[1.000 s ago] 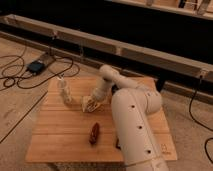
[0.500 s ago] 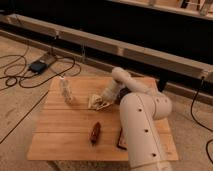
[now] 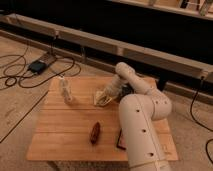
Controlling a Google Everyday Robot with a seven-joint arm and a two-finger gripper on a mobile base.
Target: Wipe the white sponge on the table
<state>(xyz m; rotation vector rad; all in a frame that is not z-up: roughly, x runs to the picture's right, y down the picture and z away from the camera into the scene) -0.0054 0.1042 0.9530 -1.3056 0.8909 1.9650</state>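
The table [image 3: 65, 122] is a low one of light wooden planks. My gripper [image 3: 102, 97] is low over its middle, at the end of my white arm [image 3: 131, 82], which reaches in from the right. A cream-white patch at the gripper's tip, against the table top, looks like the white sponge [image 3: 99, 102]. It is mostly hidden by the gripper, and I cannot tell where it ends.
A tall white bottle [image 3: 65, 90] stands left of the gripper. A small red-brown object [image 3: 95, 132] lies nearer the front edge. A dark flat thing [image 3: 120, 140] lies by my arm's base [image 3: 142, 135]. Cables [image 3: 22, 75] and a dark box [image 3: 37, 65] lie on the floor at the left.
The gripper has slid to the right over the table top, away from the bottle. The arm's base section has also shifted right in view.
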